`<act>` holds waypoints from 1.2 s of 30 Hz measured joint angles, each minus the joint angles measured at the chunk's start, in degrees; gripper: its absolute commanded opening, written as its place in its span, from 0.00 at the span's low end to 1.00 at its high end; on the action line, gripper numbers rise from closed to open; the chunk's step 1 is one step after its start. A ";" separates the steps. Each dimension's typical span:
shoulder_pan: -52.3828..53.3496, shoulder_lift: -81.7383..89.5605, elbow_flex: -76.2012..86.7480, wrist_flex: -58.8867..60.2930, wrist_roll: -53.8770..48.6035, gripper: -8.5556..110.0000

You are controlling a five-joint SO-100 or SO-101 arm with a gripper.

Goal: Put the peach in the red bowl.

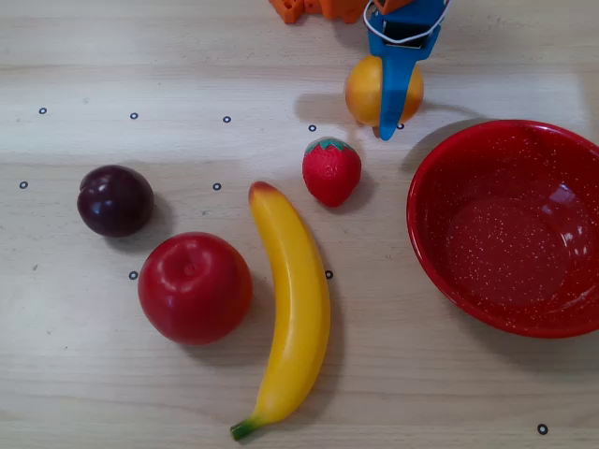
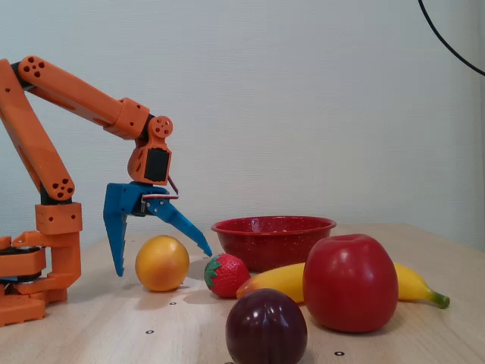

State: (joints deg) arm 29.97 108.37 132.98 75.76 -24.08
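Findings, taken from the near edge of the desk (image 2: 424, 334) outward, with the peach as reference point in the fixed view.

Nearest the camera stands the plum (image 2: 266, 327), in front of the peach and to its right. Just behind it, further right, is the apple (image 2: 350, 282), with the banana (image 2: 413, 285) lying behind it and showing past both its sides. The strawberry (image 2: 226, 274) sits just right of the peach, close but not touching it. None of these stands between my pincer and the peach.

The peach (image 2: 162, 263) rests on the desk, free of any neighbour. My pincer (image 2: 163, 258) is spread wide and empty, and straddles the peach: one blue finger (image 2: 115, 243) hangs nearly vertical to the left of it, the other slants down past its right side, towards the strawberry. In the overhead view a blue finger (image 1: 392, 94) crosses the top of the peach (image 1: 362, 90), so I judge the fruit to lie between the jaws, not beside them. It is round — no long axis to align with.

Beyond and to the right of the peach stands the red bowl (image 2: 273, 226), empty in the overhead view (image 1: 440, 168).

Judgement: the step in hand is the grasp; the tips appear low enough to clench, though I cannot tell whether either finger touches the skin. The carry afterwards runs rightward, above the strawberry's side — clearance to be watched.
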 measured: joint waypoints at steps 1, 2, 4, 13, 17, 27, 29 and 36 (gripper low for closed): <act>0.00 0.00 0.00 -0.44 0.00 0.55; 0.00 0.00 0.00 -0.79 0.09 0.55; 0.00 -0.26 0.00 -1.14 0.09 0.55; 0.00 -3.16 0.00 -2.37 0.18 0.55; 0.00 -3.60 0.00 -3.08 0.88 0.55; 0.00 -5.63 0.00 -5.71 2.46 0.54; 0.00 -5.63 0.00 -6.50 2.46 0.54; 0.00 -5.98 0.00 -8.00 3.34 0.53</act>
State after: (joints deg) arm 29.97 102.39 132.98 67.76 -20.74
